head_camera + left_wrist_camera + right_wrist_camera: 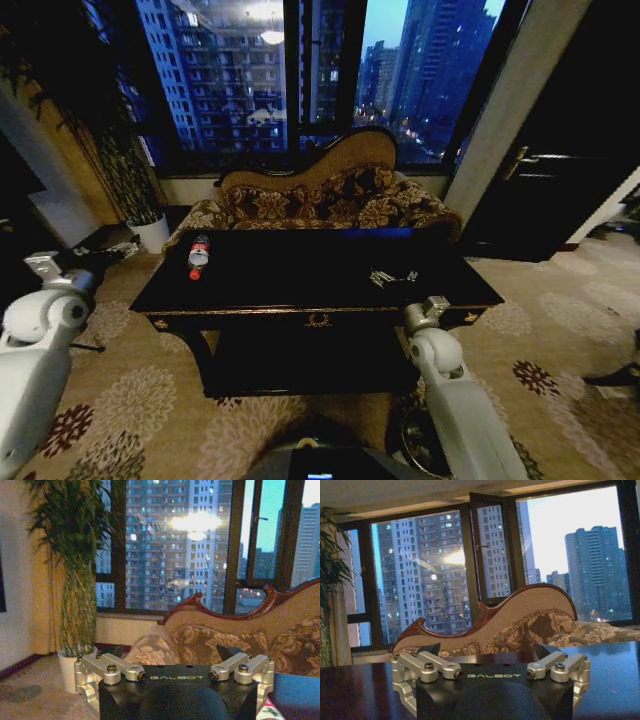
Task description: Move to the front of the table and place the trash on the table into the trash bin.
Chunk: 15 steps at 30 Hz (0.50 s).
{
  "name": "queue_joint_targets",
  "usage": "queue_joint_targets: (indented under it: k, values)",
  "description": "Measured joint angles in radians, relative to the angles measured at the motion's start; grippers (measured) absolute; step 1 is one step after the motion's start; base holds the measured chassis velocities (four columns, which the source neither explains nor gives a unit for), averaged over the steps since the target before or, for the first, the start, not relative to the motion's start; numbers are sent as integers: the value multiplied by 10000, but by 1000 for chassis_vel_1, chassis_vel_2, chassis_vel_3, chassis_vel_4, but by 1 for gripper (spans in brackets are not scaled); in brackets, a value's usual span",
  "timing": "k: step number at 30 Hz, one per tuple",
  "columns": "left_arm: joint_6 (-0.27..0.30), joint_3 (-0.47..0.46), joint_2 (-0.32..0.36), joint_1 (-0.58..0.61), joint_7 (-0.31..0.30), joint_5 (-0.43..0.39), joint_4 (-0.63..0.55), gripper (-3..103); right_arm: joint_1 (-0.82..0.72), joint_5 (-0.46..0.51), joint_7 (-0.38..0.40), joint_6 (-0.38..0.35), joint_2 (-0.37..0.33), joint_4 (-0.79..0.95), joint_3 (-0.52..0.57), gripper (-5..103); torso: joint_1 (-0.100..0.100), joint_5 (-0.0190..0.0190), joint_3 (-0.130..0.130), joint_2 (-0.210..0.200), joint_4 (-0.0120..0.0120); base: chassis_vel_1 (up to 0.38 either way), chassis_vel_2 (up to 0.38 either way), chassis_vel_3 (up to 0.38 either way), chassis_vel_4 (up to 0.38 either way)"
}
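Head view: the table (300, 280) stands straight ahead.
Bottle (198, 256): lies on the table's left end, near the left gripper (170, 652), apart.
Paper wads (392, 277): none in view.
Grippers: both spread wide, empty.

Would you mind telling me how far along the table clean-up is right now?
Done: the robot faces the table front. In hand: nothing; the left gripper and right gripper are both open and empty. Left: the bottle still lies on the table's left side. A dark round object, perhaps the trash bin, sits by the right arm.
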Motion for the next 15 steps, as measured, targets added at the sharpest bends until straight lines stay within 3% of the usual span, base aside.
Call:
queue_joint_targets:
  k: [3,7,11,15]
  values:
    - [390,934,-183,-736,-612,-213,-81,100,-12,100,0,0,-152,-33,84,100,0,1,0,0,-2,0,0,0,0]
    - [795,1360,-253,-952,-954,-354,-362,100,1,153,0,3,-229,-107,122,100,0,4,0,0,-2,0,0,0,0]
    - [1491,2397,-314,-1322,-2059,-690,-700,100,122,236,0,21,-279,-260,144,100,0,3,0,0,1,0,0,0,0]
    - [1786,2750,-346,-1494,-2400,-887,-698,100,148,247,0,46,-255,-329,143,100,0,1,0,0,0,0,0,0,0]
